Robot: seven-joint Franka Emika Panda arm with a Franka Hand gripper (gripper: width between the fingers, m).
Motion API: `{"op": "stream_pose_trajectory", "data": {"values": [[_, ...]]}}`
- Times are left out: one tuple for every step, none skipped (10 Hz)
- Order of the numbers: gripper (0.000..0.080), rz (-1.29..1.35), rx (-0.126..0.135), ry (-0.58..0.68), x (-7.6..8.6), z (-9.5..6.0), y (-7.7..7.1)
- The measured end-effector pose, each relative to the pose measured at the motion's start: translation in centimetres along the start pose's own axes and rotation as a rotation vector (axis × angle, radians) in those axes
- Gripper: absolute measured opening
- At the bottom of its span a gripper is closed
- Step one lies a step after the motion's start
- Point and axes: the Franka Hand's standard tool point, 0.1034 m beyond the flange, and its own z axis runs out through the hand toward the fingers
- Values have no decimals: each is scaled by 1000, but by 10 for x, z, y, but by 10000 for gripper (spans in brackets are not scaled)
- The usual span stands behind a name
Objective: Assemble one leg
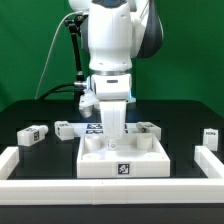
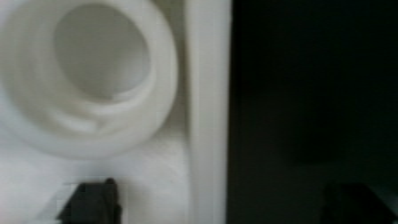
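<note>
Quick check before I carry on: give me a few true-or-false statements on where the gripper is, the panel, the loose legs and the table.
1. The gripper is down over the white panel. True.
2. The panel carries no marker. False: a marker shows on its front edge.
3. Loose legs lie on both sides of the arm. True: one leg lies at the exterior view's left, another leg at its right.
4. The table is white. False: it is dark.
</note>
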Motion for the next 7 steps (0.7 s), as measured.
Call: {"op": "stream_pose_trajectory", "data": {"values": [[398, 0, 0, 0, 0, 0, 0], [398, 0, 0, 0, 0, 0, 0], [198, 0, 0, 0, 0, 0, 0], [62, 1, -1, 0, 0, 0, 0], [62, 1, -12, 0, 0, -2, 3], [62, 1, -15, 0, 0, -2, 3], [62, 1, -18, 0, 0, -2, 4]]}}
